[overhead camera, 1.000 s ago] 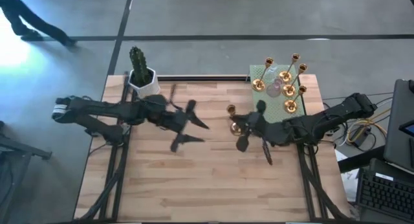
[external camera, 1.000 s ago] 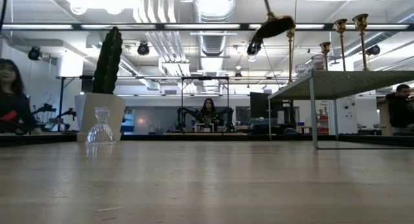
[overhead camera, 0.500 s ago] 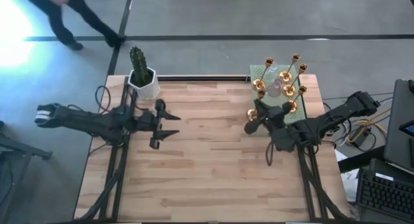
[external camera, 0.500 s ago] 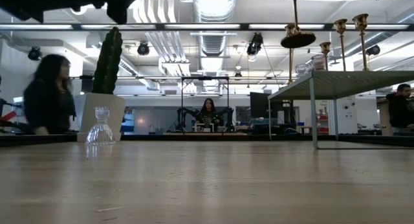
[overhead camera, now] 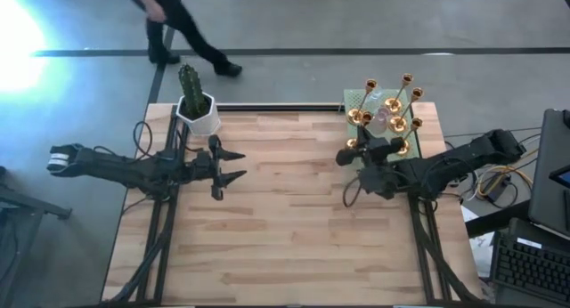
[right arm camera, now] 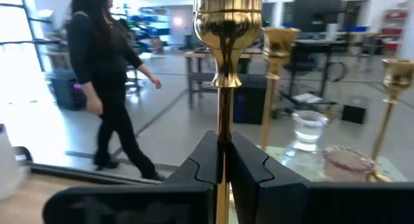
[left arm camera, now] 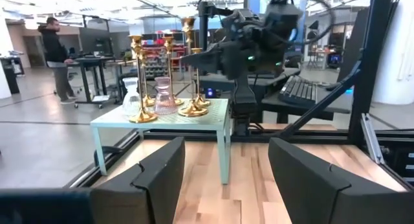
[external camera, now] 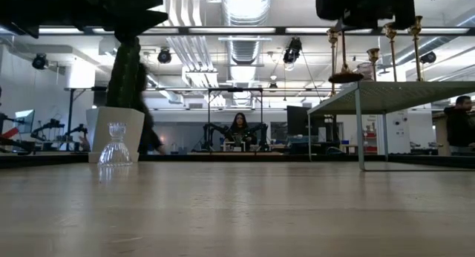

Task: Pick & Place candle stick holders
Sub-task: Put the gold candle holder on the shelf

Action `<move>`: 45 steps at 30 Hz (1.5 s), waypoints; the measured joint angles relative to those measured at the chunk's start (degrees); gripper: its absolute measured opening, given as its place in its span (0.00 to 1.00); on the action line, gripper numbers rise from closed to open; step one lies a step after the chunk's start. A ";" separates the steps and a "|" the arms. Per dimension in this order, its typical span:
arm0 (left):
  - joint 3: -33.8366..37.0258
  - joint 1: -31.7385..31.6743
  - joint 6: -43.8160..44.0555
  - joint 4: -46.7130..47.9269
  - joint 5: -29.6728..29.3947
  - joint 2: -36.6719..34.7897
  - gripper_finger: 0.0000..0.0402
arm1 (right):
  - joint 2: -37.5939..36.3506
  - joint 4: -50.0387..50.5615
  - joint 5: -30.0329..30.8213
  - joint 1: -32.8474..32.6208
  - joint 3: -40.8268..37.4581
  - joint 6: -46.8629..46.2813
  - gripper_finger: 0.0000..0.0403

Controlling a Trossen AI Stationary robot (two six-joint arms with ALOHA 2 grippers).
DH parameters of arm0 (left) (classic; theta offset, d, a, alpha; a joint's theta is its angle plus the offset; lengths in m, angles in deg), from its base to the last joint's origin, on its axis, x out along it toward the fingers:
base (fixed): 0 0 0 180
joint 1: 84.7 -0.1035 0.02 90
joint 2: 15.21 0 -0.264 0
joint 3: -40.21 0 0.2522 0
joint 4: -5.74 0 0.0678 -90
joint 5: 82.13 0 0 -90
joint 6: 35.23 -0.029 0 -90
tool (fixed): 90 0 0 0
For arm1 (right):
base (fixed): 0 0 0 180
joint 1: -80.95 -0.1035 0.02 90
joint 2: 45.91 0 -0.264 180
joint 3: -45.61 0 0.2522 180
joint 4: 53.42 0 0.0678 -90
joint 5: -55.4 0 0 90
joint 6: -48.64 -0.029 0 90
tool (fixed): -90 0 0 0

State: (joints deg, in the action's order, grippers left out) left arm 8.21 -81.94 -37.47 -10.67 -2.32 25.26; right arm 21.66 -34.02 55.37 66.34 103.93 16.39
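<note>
From above, my right hand (overhead camera: 354, 153) is at the near-left corner of the small green stand (overhead camera: 405, 149), which sits at the far right corner of the tabletop (overhead camera: 285, 228). It is clamped on the stem of 1 gold candle stick holder (overhead camera: 346, 154), whose round base shows at the stand's edge. 4 more gold holders (overhead camera: 396, 123) and a pinkish glass holder (overhead camera: 378, 121) crowd the stand, so I judge I am bringing this one to join them. My left hand (overhead camera: 224, 166) waits near the tabletop's far left corner, fingers apart and empty, beside the white pot with the cactus (overhead camera: 196, 103). A person (overhead camera: 178, 23) walks past on the floor beyond.

From tabletop height, the held holder (external camera: 343, 53) hangs upright under my right hand (external camera: 364, 8), its base level with or just above the stand's top (external camera: 393, 93); I cannot tell whether it touches. A clear glass holder (external camera: 115, 144) stands alone on the tabletop in front of the cactus pot, not yet moved.

My left wrist camera looks between my 2 spread fingers (left arm camera: 152, 182) across to the stand (left arm camera: 162, 123) and its holders, with my right arm (left arm camera: 252, 43) over its far side.

My right wrist camera shows my fingers (right arm camera: 210, 162) pressed together on the thin gold stem (right arm camera: 223, 107), the cup above them, other holders just behind.
</note>
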 joint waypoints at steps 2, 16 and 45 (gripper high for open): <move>0.00 0.00 -0.24 -0.04 0.02 0.19 0.57 | 0.00 0.07 0.03 1.38 -0.77 -0.34 0.03; 0.00 -0.02 -0.49 0.24 0.02 0.61 0.57 | -0.20 0.11 -0.26 7.59 -3.48 2.48 0.03; -0.04 0.02 -0.52 0.24 0.02 0.65 0.57 | -3.13 -0.46 -5.76 11.71 -7.52 -4.40 0.03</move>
State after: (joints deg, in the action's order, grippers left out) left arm 8.17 -81.92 -38.00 -10.43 -2.30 25.92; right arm 18.54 -34.47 49.61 78.06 96.41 11.99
